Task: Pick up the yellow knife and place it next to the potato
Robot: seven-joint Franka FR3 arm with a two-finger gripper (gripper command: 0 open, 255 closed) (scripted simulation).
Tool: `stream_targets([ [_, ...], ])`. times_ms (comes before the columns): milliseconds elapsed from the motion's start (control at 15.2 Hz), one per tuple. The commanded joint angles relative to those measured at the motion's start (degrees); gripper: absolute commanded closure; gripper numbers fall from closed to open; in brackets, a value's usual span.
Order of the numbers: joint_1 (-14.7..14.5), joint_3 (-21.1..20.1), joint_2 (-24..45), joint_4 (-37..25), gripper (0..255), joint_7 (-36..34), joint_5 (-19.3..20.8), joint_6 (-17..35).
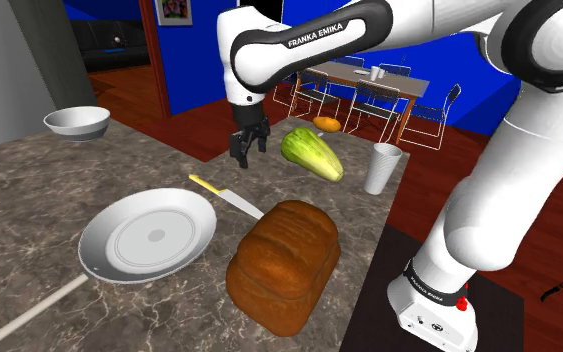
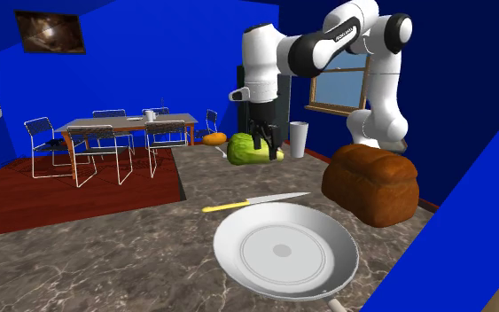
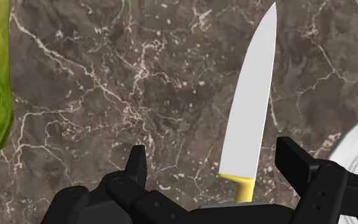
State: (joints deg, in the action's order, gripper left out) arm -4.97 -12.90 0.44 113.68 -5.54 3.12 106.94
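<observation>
We judge this to be the approach step, with the grasp not yet made. The dark marbled desk (image 1: 49, 190) lies below the black two-finger claw (image 1: 248, 148), whose fingers stand apart and hold nothing. The brown bread loaf (image 1: 284, 265) and the white round pan (image 1: 119, 215) sit past the knife from the claw. The green leafy vegetable (image 1: 312, 153) is just beside the claw. The grey-bladed, yellow-handled knife (image 3: 254, 108) lies flat beneath it, and in the wrist view its handle is between the spread fingers. The small orange-brown potato (image 1: 327, 124) lies beyond the vegetable. Next we would centre on the handle, descend and close.
</observation>
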Motion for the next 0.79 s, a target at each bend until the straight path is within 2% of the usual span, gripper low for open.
stream_targets([
  [0, -0.68, -0.65, 4.65, -3.72, 0, -1.26, 1.02, 0.17],
  [528, -4.88, -1.56, 24.28, -22.93, 0, -5.02, 5.47, -2.52],
  [594, -5.24, -1.52, 25.59, -24.4, 0, -5.17, 5.72, -2.86],
  [726, -5.17, -1.43, 25.69, -23.0, 0, -5.24, 5.8, -1.37],
])
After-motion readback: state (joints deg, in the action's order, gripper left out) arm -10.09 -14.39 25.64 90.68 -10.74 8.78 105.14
